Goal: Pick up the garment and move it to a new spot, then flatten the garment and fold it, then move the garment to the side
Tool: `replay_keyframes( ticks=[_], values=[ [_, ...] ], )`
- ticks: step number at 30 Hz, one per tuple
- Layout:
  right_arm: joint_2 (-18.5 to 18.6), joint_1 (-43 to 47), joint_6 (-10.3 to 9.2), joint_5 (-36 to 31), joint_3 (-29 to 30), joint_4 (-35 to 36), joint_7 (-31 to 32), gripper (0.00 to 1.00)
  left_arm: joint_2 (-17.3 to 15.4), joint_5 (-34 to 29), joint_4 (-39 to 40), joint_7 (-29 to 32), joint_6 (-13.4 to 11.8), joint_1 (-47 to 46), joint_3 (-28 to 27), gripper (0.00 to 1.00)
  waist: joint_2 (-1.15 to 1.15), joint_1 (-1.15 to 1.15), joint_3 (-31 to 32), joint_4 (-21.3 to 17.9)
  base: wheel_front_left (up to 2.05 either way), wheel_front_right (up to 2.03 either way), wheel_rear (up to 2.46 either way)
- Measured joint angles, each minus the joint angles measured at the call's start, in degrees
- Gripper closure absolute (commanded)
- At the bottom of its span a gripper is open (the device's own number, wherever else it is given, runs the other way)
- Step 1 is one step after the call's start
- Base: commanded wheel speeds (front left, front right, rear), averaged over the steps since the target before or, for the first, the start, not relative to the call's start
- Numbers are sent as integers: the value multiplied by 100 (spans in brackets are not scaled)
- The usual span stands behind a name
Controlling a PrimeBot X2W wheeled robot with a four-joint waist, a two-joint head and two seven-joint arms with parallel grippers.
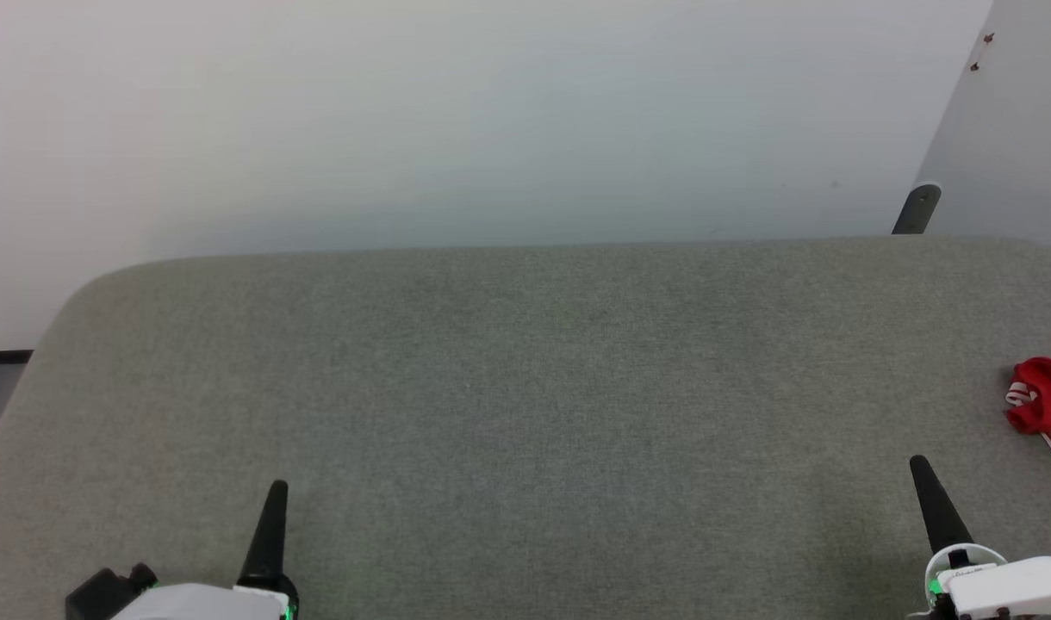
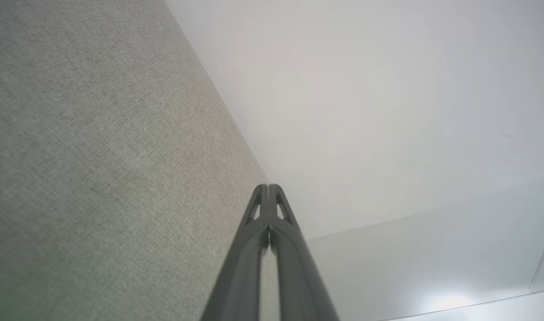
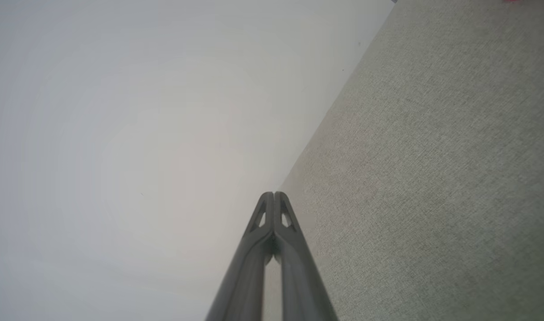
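No text, label, brand, number or sign can be read anywhere. The only candidate is a thin dark line of marking on the white rounded plastic housing [image 1: 965, 570] just behind the jaws of the right gripper [image 1: 920, 465]. It is too small and blurred to tell whether it is lettering at all.
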State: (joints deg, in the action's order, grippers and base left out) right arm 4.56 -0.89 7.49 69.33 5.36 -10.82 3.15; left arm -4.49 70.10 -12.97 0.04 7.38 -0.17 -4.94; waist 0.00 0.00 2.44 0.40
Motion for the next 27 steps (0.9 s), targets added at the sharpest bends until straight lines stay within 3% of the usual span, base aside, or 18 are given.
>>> replay_keyframes(
  ticks=[27],
  values=[
    [-94,-281,-1,1249,64,-178,186,100,82,1204,-59,357,0,-317,-88,100,0,0,-128,-20,0,0,0]
  ],
)
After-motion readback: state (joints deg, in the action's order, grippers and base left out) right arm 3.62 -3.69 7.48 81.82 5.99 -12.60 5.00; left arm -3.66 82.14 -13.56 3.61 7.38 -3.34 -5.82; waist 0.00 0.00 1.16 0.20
